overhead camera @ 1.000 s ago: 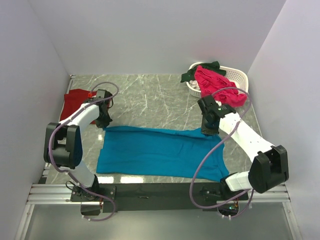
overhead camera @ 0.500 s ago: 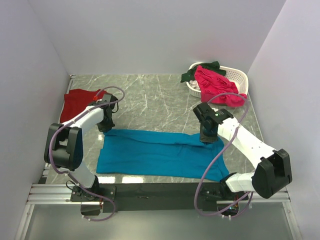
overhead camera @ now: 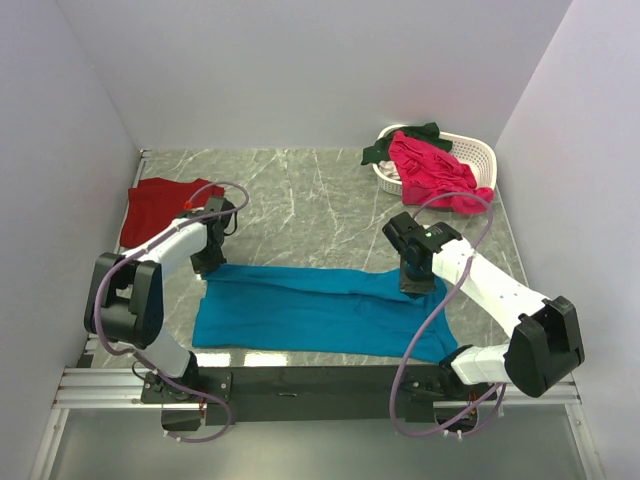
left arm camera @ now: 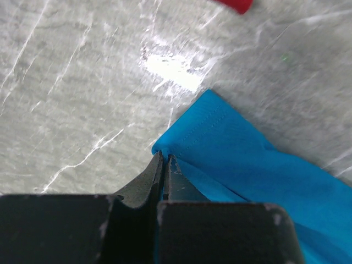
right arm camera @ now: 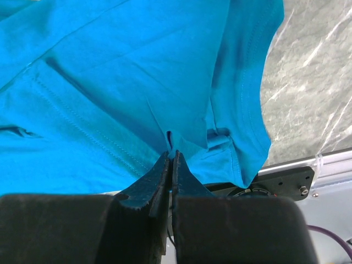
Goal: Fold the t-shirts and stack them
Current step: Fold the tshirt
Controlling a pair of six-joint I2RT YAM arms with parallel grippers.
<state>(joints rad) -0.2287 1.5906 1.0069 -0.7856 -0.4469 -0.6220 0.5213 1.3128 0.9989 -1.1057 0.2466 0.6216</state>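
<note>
Both arms grasp the teal-blue t-shirt (overhead camera: 310,305): the left gripper (left arm camera: 165,158) is clenched on its far left corner, the right gripper (right arm camera: 170,155) on a fold at its far right edge (stitched hems show just beside it). This shirt lies spread on the near part of the marble table (overhead camera: 300,190). A dark red t-shirt (overhead camera: 155,205) lies far left, apart. Bright pink t-shirt (overhead camera: 430,170) and dark green t-shirt (overhead camera: 385,148) hang over the white basket (overhead camera: 475,150).

the table (overhead camera: 300,190) is viewed whole from above and behind its near edge, at a distance. each wrist view is taken close up, aimed steeply down. the blue t-shirt (overhead camera: 300,310) is shared by all three: its far left corner in the left wrist view, its right part in the right.
</note>
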